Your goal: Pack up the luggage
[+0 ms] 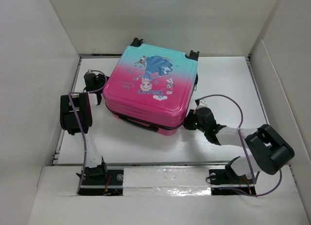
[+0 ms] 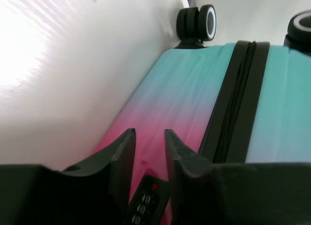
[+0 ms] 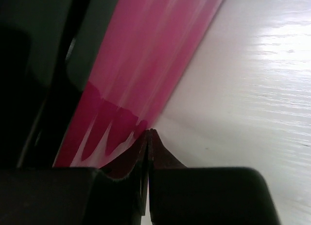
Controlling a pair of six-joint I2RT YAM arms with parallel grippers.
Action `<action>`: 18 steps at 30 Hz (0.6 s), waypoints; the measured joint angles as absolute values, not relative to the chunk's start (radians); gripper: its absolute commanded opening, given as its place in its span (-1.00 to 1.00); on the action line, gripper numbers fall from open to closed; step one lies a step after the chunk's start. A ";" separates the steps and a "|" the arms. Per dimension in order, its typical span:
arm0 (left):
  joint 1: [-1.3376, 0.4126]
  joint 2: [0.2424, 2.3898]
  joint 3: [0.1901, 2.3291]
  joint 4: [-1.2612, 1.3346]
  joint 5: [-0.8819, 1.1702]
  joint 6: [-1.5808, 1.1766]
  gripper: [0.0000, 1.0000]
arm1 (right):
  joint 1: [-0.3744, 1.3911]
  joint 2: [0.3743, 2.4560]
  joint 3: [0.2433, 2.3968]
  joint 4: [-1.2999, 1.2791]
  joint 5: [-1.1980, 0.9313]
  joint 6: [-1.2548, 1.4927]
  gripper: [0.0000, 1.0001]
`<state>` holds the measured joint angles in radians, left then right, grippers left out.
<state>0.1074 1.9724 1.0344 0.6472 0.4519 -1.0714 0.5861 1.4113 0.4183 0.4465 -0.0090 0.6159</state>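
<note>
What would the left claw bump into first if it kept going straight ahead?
The suitcase. The left claw points straight at its pink side, beside the black zipper, and looks very close. Depth is hard to judge, but nothing else shows in between.

Top view is being lit brightly and evenly from above; a soft shadow is being cast beneath the luggage (image 1: 150,84). In both wrist views the table (image 3: 262,89) is being washed out by glare, while the near foreground is being rendered dark and blurred
</note>
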 measured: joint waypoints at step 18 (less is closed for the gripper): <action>0.095 0.863 0.802 0.435 0.231 -0.905 -0.96 | 0.538 0.959 0.281 0.420 -0.193 0.501 -1.00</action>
